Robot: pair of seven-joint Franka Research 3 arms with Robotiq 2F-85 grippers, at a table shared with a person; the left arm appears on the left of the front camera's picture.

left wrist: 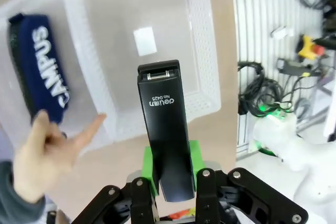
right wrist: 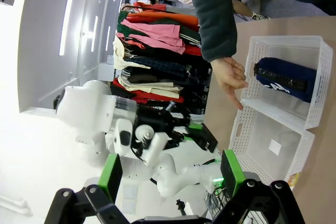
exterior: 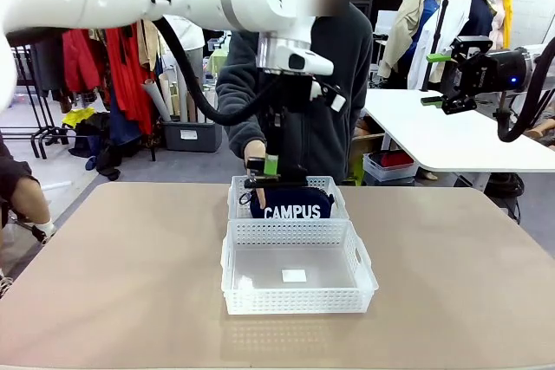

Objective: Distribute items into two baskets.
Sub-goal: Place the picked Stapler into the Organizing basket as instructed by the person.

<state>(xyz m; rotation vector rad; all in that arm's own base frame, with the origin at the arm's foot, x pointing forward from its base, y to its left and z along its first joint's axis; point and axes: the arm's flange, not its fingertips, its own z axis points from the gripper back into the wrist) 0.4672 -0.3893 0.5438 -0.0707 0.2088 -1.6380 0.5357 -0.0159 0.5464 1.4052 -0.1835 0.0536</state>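
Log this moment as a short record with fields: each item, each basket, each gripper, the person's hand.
pouch: lying in the far basket
stapler: held in the left gripper, above the baskets
near basket: only a small white label on its floor
left gripper: shut on the stapler
right gripper: open, raised off to the side
person's hand: finger pointing toward the baskets

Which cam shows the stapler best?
Left wrist view: the black stapler stands clamped in the left gripper, lettering legible. Front view shows just a dark sliver above the pouch. Right wrist view: I can't make it out.
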